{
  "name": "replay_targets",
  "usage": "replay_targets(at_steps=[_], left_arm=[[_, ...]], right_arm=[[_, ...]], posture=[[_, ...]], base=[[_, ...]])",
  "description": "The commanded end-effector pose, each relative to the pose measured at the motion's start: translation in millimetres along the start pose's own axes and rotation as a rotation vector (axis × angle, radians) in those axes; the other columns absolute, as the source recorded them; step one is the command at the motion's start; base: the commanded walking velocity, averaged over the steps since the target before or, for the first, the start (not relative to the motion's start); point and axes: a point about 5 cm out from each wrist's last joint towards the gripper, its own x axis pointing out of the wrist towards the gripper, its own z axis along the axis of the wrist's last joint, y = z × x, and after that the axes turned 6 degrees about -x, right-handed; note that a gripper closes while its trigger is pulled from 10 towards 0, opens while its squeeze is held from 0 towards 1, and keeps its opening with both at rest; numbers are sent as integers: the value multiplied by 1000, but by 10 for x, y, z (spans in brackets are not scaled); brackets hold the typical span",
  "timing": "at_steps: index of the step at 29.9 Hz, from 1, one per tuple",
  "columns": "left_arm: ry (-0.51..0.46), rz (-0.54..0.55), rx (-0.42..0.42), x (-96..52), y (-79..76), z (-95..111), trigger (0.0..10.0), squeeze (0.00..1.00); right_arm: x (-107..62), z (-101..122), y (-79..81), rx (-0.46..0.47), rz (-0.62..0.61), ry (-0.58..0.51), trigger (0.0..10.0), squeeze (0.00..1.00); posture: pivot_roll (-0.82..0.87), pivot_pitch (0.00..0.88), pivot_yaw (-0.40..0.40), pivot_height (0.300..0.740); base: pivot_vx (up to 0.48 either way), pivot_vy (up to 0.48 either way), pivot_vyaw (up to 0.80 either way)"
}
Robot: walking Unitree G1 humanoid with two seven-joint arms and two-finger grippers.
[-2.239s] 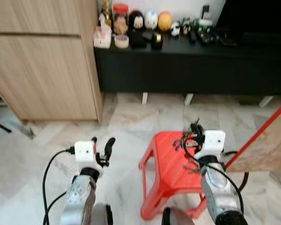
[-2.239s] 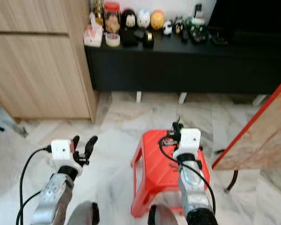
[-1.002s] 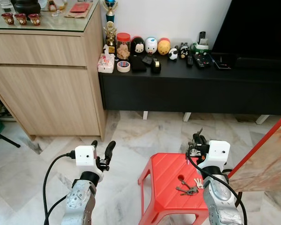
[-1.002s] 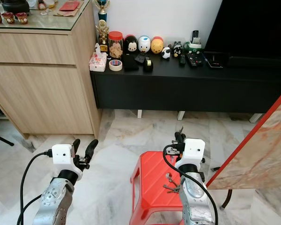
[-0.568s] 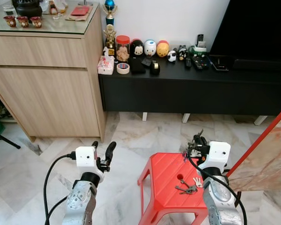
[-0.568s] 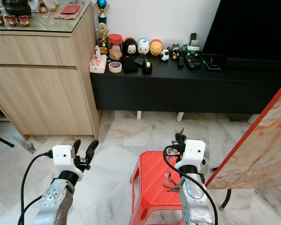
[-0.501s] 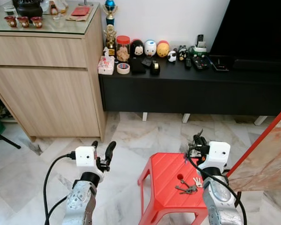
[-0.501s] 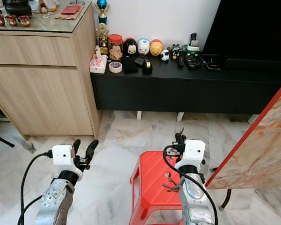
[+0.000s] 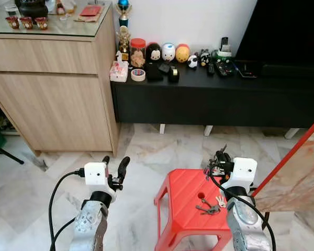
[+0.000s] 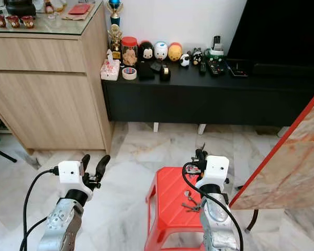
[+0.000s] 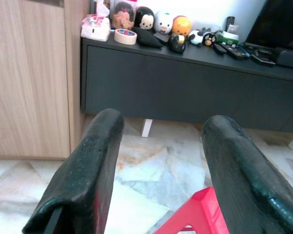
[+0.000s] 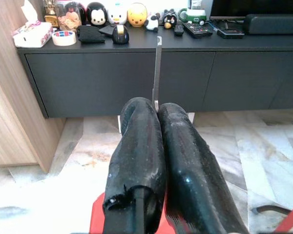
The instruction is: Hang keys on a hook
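Since half a second ago almost nothing has shifted: the view has drifted a touch, while both arms and the keys keep their places. Some of the keys (image 9: 210, 206) lie on top of the red stool (image 9: 180, 194), just beside the stool's round centre hole and just left of the right arm. The right gripper (image 9: 220, 157) hovers over the stool's far edge with its two black fingers (image 12: 141, 146) pressed together on a thin metal strip (image 12: 157, 73) that sticks out between the tips; another bunch of keys hangs there. The left gripper (image 9: 114, 166) is held over bare marble floor (image 9: 146, 151) to the left of the stool, its two fingers (image 11: 90, 161) spread apart with nothing between them. Ahead stands a long black TV console (image 9: 209, 94) carrying a row of clutter: three round character figures (image 9: 169, 52), a red-lidded jar (image 9: 137, 50), a roll of tape (image 9: 137, 75), a tissue pack (image 9: 118, 70) and several remotes (image 9: 222, 65). To its left is a wooden cabinet (image 9: 52, 94) with a glass top bearing three small cups (image 9: 26, 23). A red-edged marble slab (image 9: 298, 167) leans in at the right, close to the stool.
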Motion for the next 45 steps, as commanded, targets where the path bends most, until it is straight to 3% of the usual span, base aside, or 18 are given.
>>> replay_targets(at_steps=[1,33,40,45], left_arm=[[17,-13,4,-9,-21,-39,10000,0],[21,-21,31,-16,-47,-38,10000,0],[20,-25,32,-18,-60,-35,10000,0],[19,-23,32,-24,-60,-32,10000,0]], right_arm=[[13,50,-24,-1,-4,-18,10000,0],[37,35,5,-1,5,3,10000,0],[35,30,6,-3,2,9,10000,0],[-28,-127,-5,-29,18,79,10000,0]], posture=[[43,0,-93,740],[45,0,-103,740],[43,0,-103,740],[41,0,-104,740]], base=[[0,0,0],[-32,0,0],[0,-317,0],[0,-329,0]])
